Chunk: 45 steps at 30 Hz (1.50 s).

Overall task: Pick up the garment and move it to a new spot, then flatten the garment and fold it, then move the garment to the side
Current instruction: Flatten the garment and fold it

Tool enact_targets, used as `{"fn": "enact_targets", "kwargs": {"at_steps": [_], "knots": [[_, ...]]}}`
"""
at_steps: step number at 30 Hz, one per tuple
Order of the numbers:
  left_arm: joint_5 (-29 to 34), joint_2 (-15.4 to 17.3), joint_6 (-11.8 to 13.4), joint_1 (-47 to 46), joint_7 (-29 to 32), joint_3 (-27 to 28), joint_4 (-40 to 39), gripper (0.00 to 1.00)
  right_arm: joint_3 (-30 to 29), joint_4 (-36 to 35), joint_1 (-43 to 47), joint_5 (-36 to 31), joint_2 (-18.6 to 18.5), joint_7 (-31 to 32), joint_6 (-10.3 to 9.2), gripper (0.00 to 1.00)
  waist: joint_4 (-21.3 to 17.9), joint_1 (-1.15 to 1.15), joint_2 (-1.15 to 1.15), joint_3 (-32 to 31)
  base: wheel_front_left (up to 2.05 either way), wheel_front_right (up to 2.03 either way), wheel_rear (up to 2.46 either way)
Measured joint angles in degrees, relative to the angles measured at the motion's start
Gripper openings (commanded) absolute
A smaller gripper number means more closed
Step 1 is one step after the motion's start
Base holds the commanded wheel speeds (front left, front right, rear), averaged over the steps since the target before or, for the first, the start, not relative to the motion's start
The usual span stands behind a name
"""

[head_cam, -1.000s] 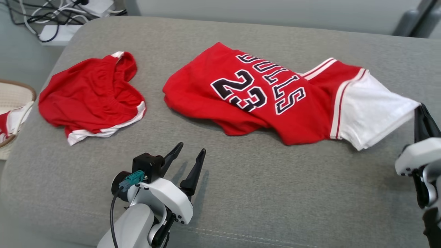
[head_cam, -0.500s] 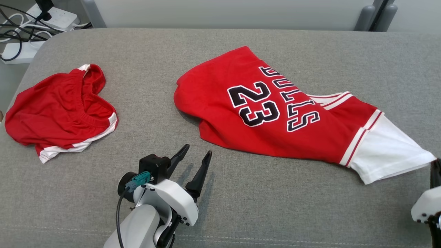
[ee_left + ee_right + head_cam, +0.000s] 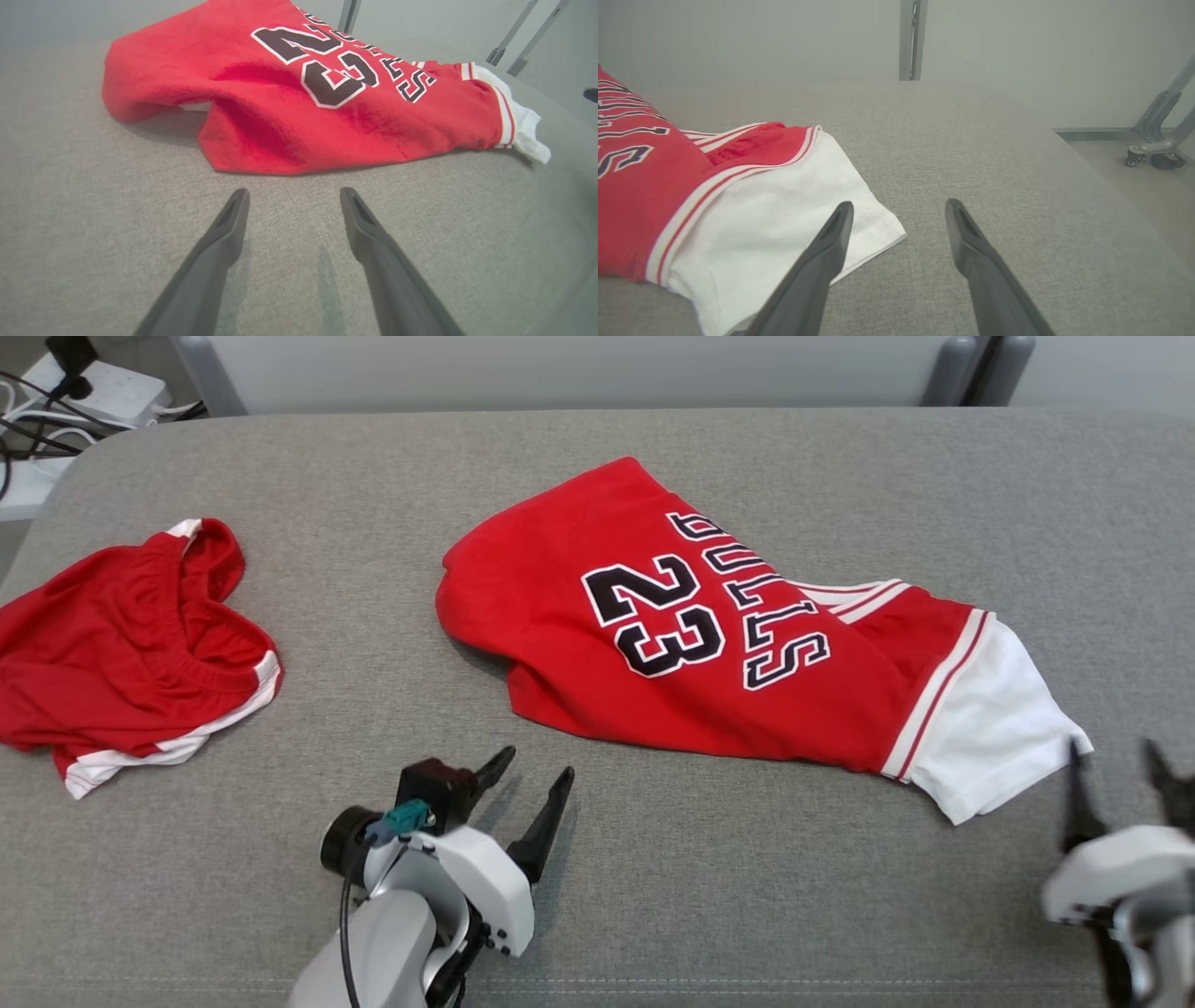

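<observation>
- The red Bulls jersey (image 3: 709,644) is lying on the grey fabric-covered bench (image 3: 747,877), a little right of the middle in the head view, with its black "23" and lettering facing up.
- Its body is sitting rumpled rather than flat, and in the left wrist view the near hem of the jersey (image 3: 280,107) is arching up off the fabric with a shadowed hollow beneath it.
- A white sleeve (image 3: 990,728) with red and white striped trim is sticking out from the jersey's right end, pointing toward the robot's right.
- The left tool (image 3: 534,763) is hovering low over bare bench, near the jersey's front edge but apart from it; its two dark fingers are standing spread wide and holding nothing.
- In its own wrist view the left tool (image 3: 294,192) is pointing at the hem, with grey fabric showing between the tips.
- The right tool (image 3: 1111,749) is sitting just beside the sleeve's outer corner, fingers parted and gripping nothing.
- In the right wrist view the right tool (image 3: 899,204) is showing one finger overlapping the corner of the white sleeve (image 3: 775,219) and the other over bare bench; whether that finger is touching the cloth I cannot tell.
- A pair of red shorts (image 3: 121,653) with white trim is lying crumpled at the bench's left end, well apart from the jersey.
- A white power strip (image 3: 93,387) with cables is resting on the floor beyond the far left corner.
</observation>
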Motion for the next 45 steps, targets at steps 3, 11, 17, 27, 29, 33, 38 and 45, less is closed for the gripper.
{"fn": "enact_targets", "kwargs": {"at_steps": [3, 11, 17, 27, 29, 33, 38, 45], "knots": [[0.0, -0.6, -0.2, -2.4, 0.0, -0.3, 1.6, 1.00, 8.0, -3.2, -1.1, 0.8, 2.1, 0.0, 0.01, 1.00, -0.8, 0.00, 0.00, 0.4, 0.00, 0.00, 0.00], [0.0, -1.2, 1.1, -4.5, -0.1, -0.3, 4.8, 1.00, 23.8, -7.0, -6.7, 5.0, 2.9, 0.5, 0.01, 1.00, -0.1, 0.00, 0.00, 1.0, 0.00, 0.00, 0.00], [0.5, -1.2, 2.1, -7.5, -0.1, 1.1, 7.2, 1.00, 27.3, -6.9, -7.7, 6.8, 2.8, 0.5, 0.01, 1.00, -0.6, 0.00, 0.00, 1.6, 0.00, 0.00, 0.00], [-2.7, -1.5, 1.8, -14.2, -0.1, 6.3, 14.4, 1.00, 28.1, -4.0, -8.1, 7.7, 2.8, -0.3, 0.00, 1.00, -6.0, 0.00, 0.00, 3.0, 0.00, 0.00, 0.00], [-4.2, -1.6, 1.9, -14.5, 0.1, 7.0, 16.4, 1.00, 27.9, -3.3, -8.1, 7.8, 2.9, -0.5, 0.01, 1.00, -7.2, 0.00, 0.00, 3.2, 0.00, 0.00, 0.00], [-5.6, -2.0, 1.9, -15.7, 1.3, 7.5, 19.1, 1.00, 27.6, -2.8, -8.1, 8.2, 3.0, -1.0, 0.00, 1.00, -9.1, 0.00, 0.00, 3.7, 0.00, 0.00, 0.00], [-8.3, -2.5, 1.4, -17.8, 1.5, 8.0, 19.6, 1.00, 27.1, -1.5, -8.1, 9.0, 3.1, -1.5, 0.00, 1.00, -10.1, 0.00, 0.00, 4.7, 0.00, 0.00, 0.00], [-6.3, -2.2, 1.3, -22.1, 0.0, 6.8, 18.4, 0.00, 27.6, -0.8, -8.1, 9.4, 3.7, -2.0, 0.00, 1.00, -10.7, 0.00, 0.00, 5.9, 0.00, 0.00, 0.00]]}}
